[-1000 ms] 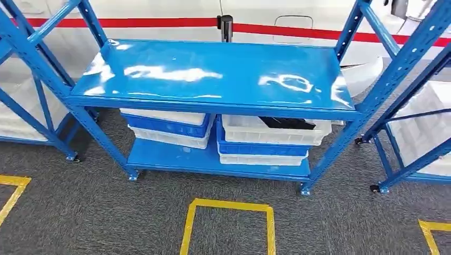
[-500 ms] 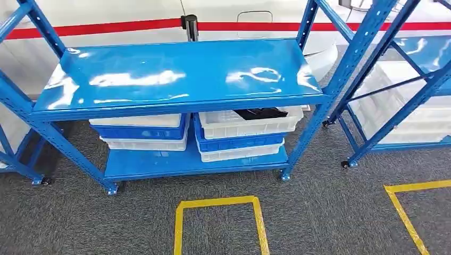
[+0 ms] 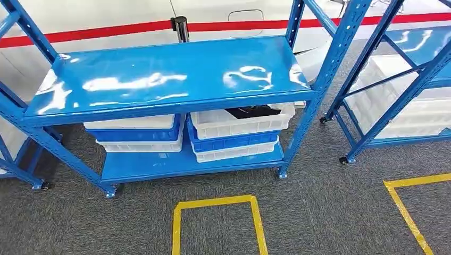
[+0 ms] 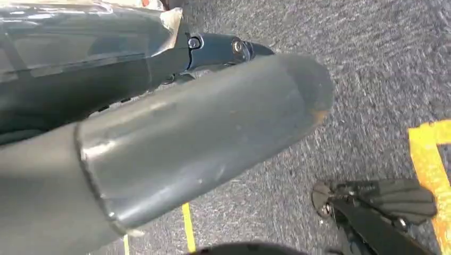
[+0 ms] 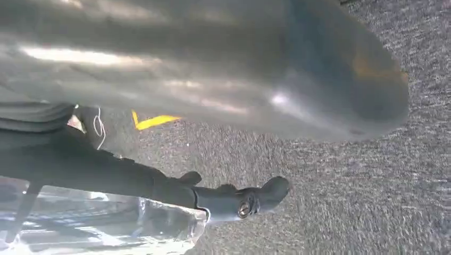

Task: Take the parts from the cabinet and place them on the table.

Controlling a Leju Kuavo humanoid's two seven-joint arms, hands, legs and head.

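A blue two-shelf cabinet (image 3: 170, 79) stands ahead of me on grey carpet. On its lower shelf at the right, black parts (image 3: 252, 112) lie in the top white bin (image 3: 239, 125) of a stack, partly hidden under the upper shelf. My left hand (image 4: 202, 138) hangs over the carpet, its thick grey thumb and a dark finger (image 4: 223, 48) stretched out with nothing between them. My right hand (image 5: 213, 79) hangs the same way, a dark finger (image 5: 239, 202) extended and apart from the thumb, holding nothing.
A second stack of white and blue bins (image 3: 138, 133) fills the lower shelf's left side. Another blue rack (image 3: 393, 79) with white bins stands at the right. Yellow tape outlines (image 3: 215, 202) mark the carpet. A black post (image 3: 181, 27) stands behind the cabinet.
The camera has turned: the cabinet sits further left in the picture, and more of the right-hand rack and a yellow floor line have come into view.
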